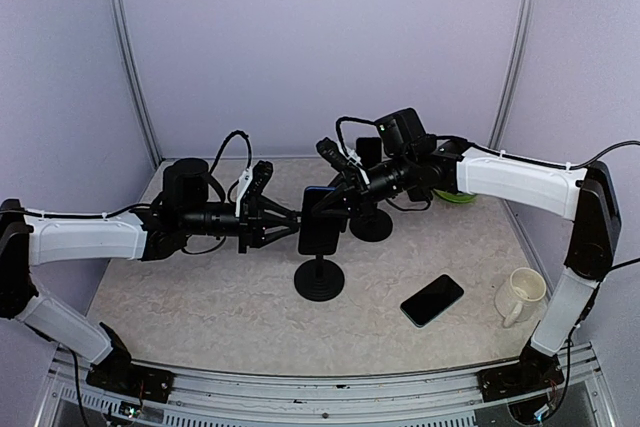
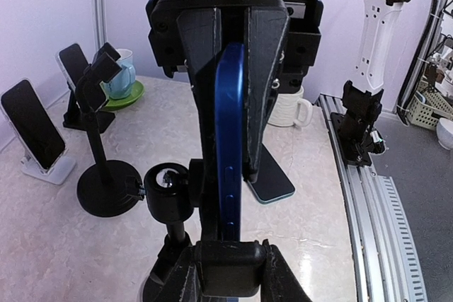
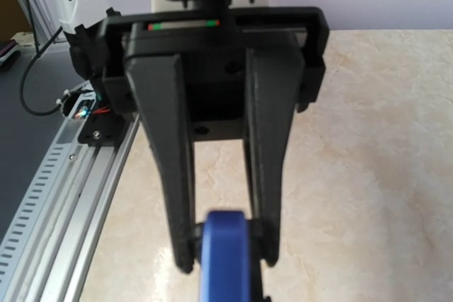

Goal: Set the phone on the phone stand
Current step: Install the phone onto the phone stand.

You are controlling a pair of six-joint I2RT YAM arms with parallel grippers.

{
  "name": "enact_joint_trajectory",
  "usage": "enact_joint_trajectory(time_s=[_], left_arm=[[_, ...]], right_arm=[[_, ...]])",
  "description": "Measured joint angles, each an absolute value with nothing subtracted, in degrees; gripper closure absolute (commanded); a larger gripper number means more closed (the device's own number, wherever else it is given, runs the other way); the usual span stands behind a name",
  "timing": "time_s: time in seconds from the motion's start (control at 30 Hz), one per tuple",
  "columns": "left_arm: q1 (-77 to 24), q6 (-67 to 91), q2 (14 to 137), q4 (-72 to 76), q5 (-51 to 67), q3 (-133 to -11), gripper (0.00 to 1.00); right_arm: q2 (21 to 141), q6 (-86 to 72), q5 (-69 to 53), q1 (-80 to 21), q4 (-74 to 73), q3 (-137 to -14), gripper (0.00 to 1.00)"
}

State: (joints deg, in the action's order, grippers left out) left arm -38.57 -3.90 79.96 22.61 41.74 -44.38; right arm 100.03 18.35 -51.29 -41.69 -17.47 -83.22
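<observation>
A blue phone [image 1: 322, 232] stands upright in the cradle of a black phone stand [image 1: 318, 282] at the table's middle. My left gripper [image 1: 300, 222] comes from the left and is shut on the phone's side, pressing it against the cradle's back plate. In the left wrist view the phone [image 2: 231, 125] is edge-on between the fingers [image 2: 265, 90], with its lower end in the stand's bottom clamp [image 2: 223, 266]. My right gripper [image 1: 335, 199] comes from the right and is shut on the phone's top edge [image 3: 225, 259].
A second black phone [image 1: 432, 299] lies flat at front right, next to a white mug [image 1: 520, 295]. Another black stand [image 1: 372, 225] stands just behind. A green plate [image 1: 455, 194] lies at back right. A white stand with a phone [image 2: 35, 132] shows in the left wrist view.
</observation>
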Motion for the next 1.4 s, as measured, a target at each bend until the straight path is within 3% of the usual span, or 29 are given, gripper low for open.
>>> enact_joint_trajectory(time_s=[0.73, 1.4], left_arm=[[-39.64, -2.81, 82.85, 23.97, 42.61, -46.24, 0.92], [-39.35, -2.76, 84.16, 23.55, 43.07, -47.00, 0.93]], right_arm=[[100.31, 19.64, -52.21, -41.69, -19.62, -84.49, 1.00], [103.46, 24.05, -50.13, -42.00, -30.30, -92.01, 1.00]])
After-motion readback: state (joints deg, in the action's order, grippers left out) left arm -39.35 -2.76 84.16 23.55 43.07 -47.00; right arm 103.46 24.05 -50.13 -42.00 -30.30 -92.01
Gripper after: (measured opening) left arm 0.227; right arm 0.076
